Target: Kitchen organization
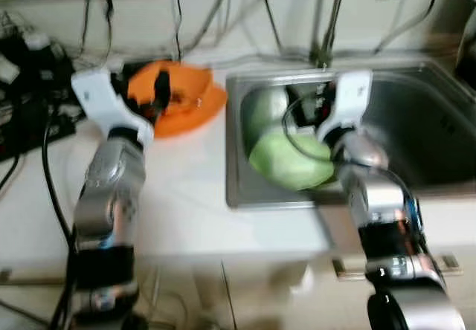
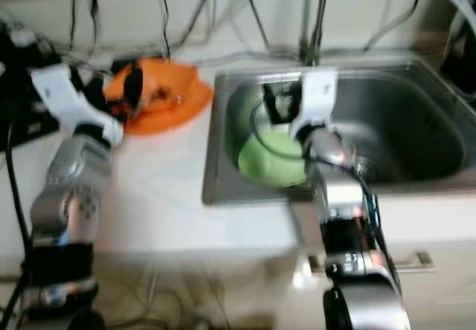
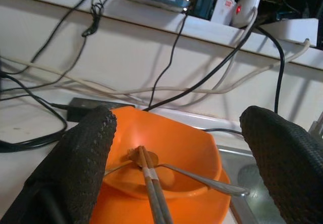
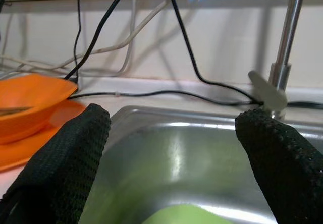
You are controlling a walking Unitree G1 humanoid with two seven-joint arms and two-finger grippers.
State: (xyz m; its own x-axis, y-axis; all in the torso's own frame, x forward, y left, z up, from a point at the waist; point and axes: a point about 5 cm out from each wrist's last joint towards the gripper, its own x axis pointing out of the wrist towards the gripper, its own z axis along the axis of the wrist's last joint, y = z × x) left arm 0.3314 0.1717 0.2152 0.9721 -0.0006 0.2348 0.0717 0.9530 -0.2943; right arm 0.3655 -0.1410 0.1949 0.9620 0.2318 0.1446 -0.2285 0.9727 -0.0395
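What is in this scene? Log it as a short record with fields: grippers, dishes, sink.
left gripper: open, held over the orange bowl
right gripper: open, above the sink
orange bowl: on an orange plate, on the counter left of the sink
bowl contents: chopsticks and a spoon
sink contents: green dishes at its left end
faucet: behind the sink

Soft indoor light, blurred head views
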